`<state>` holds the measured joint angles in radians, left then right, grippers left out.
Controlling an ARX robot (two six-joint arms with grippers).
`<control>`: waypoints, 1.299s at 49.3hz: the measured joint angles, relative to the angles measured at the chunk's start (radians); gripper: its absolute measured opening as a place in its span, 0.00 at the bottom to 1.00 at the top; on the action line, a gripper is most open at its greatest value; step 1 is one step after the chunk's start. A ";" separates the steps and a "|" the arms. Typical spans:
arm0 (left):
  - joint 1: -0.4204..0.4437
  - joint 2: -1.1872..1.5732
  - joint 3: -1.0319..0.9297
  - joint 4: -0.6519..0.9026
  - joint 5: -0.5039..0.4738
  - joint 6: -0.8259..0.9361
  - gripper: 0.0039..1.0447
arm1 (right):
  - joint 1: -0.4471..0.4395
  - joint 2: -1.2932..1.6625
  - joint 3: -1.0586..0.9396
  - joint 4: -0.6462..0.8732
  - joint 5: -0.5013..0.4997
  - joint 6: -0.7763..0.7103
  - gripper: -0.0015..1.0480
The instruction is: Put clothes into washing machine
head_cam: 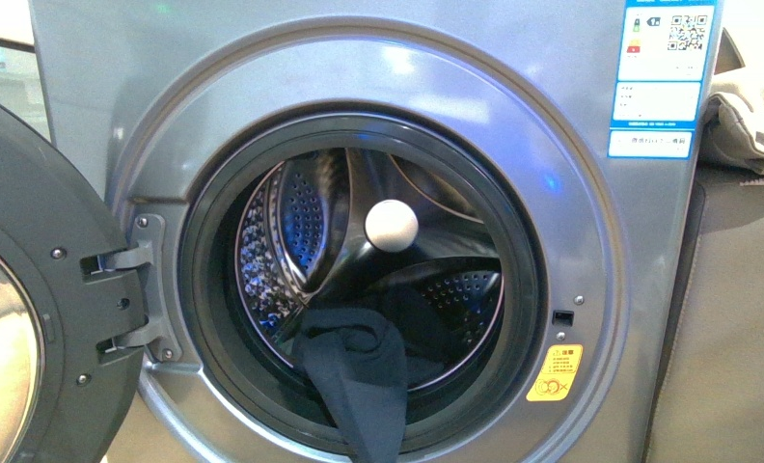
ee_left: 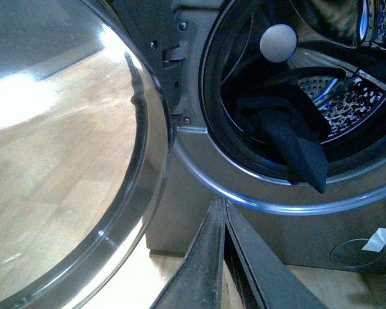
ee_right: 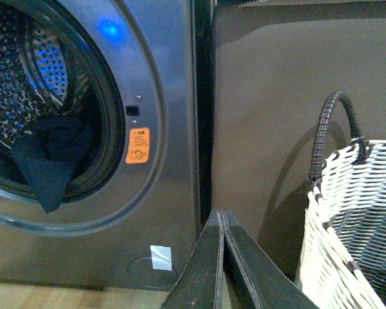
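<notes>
The silver-grey washing machine [head_cam: 590, 241] fills the front view with its round porthole open. The dark navy clothes [head_cam: 359, 371] lie in the drum's bottom, and a flap of them hangs out over the rubber gasket. The same clothes [ee_left: 294, 145] show in the left wrist view, draped over the lower rim, and the clothes [ee_right: 51, 158] show in the right wrist view too. My left gripper [ee_left: 221, 205] is shut and empty, low in front of the machine below the porthole. My right gripper [ee_right: 221, 215] is shut and empty, beside the machine's lower right corner. Neither arm shows in the front view.
The machine's door [head_cam: 31, 289] stands swung open at the left, its glass [ee_left: 64, 161] close to my left gripper. A white hub cap sits at the centre of the drum's back. A grey cabinet [ee_right: 276, 116] stands right of the machine, with a white woven basket [ee_right: 360, 219] before it and beige cloth [head_cam: 754, 106] on top.
</notes>
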<state>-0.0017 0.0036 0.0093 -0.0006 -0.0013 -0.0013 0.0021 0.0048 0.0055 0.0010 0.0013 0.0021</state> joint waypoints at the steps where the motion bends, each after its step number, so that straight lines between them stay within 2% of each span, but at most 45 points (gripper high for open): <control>1: 0.000 0.000 0.000 0.000 0.000 0.000 0.03 | 0.000 0.000 0.000 0.000 0.000 0.000 0.02; 15: 0.000 0.000 0.000 0.000 0.000 0.000 0.03 | 0.000 0.000 0.000 0.000 0.000 0.000 0.02; 23: 0.000 0.000 0.000 0.000 0.000 -0.001 0.04 | 0.000 0.000 0.000 0.000 0.000 -0.001 0.31; 34: 0.000 0.000 0.000 0.000 0.000 0.000 0.40 | 0.000 0.000 0.000 0.000 0.000 -0.001 0.68; 40: 0.000 0.000 0.000 0.000 0.000 0.000 0.69 | 0.000 0.000 0.000 0.000 0.000 -0.001 0.94; 43: 0.000 0.000 0.000 0.000 0.000 0.000 0.84 | 0.000 0.000 0.000 0.000 0.000 -0.001 0.92; 47: 0.000 0.000 0.000 0.000 0.000 0.000 0.96 | 0.000 0.000 0.000 0.000 0.000 -0.001 0.93; 49: 0.000 0.000 0.000 0.000 0.000 0.000 0.94 | 0.000 0.000 0.000 0.000 0.000 -0.001 0.93; 64: 0.000 0.000 0.000 0.000 0.000 0.000 0.94 | 0.000 0.000 0.000 0.000 0.000 -0.001 0.93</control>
<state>-0.0017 0.0036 0.0093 -0.0006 -0.0013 -0.0017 0.0021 0.0048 0.0055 0.0010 0.0013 0.0013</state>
